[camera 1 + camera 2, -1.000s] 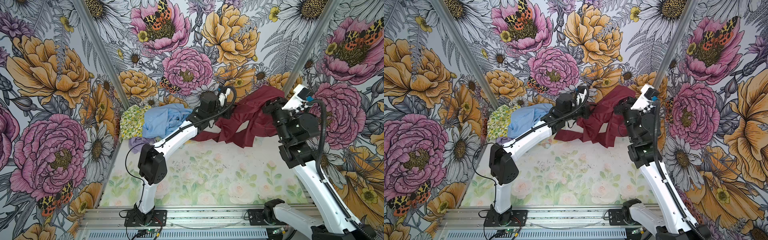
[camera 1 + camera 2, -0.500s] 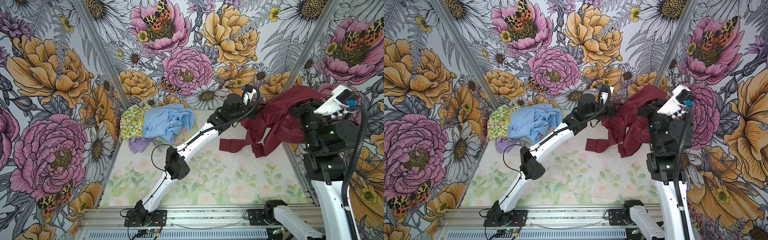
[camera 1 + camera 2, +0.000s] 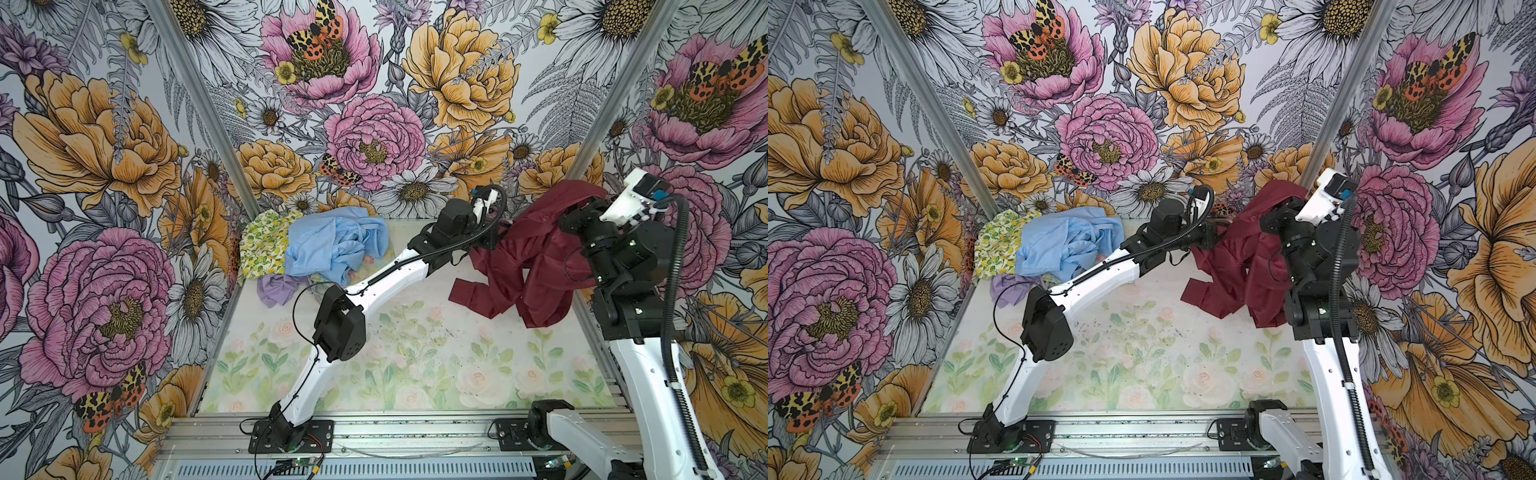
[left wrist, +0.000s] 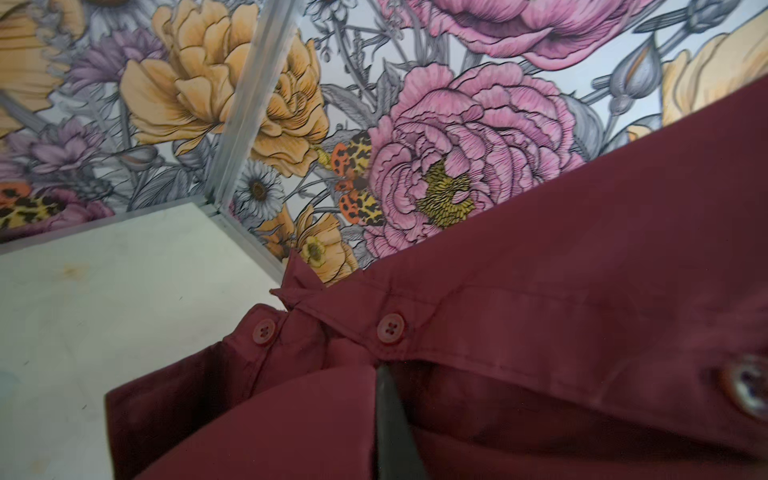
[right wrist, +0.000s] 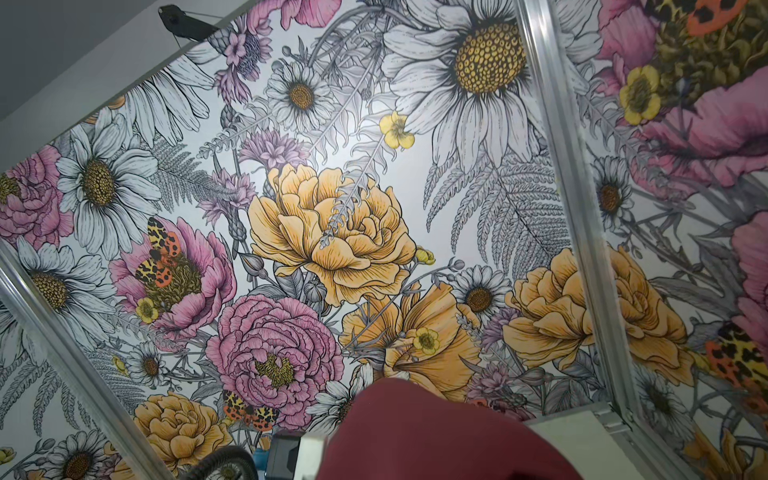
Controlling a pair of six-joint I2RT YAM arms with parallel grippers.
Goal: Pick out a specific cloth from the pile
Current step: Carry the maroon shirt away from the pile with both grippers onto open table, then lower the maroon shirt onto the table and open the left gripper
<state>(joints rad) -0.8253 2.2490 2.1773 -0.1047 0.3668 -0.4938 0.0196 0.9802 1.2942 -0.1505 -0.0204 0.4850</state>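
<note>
The cloth [image 3: 536,257], a dark maroon shirt with buttons [image 4: 390,328], hangs at the far right of the table, apart from the pile, its lower folds and one sleeve touching the surface. My left gripper [image 3: 498,232] reaches across and is shut on the shirt's left edge; a dark finger [image 4: 395,428] shows between the folds. My right gripper [image 3: 563,216] holds the shirt's raised top, and the maroon fabric [image 5: 436,436] drapes over its fingers and hides them. The pile [image 3: 332,245], in the far left corner, shows light blue, lemon-print [image 3: 266,245] and lavender [image 3: 278,289] cloths.
The table [image 3: 415,357] has a pastel floral surface, closed in by flowered walls on three sides. A metal corner post [image 3: 582,307] stands right behind the hanging shirt. The left arm's elbow [image 3: 338,328] stretches diagonally over the table's middle.
Both grippers have carried the maroon shirt to the right, well away from the pile. The left arm has stretched out across the table and the right arm has drawn back toward the right wall.
</note>
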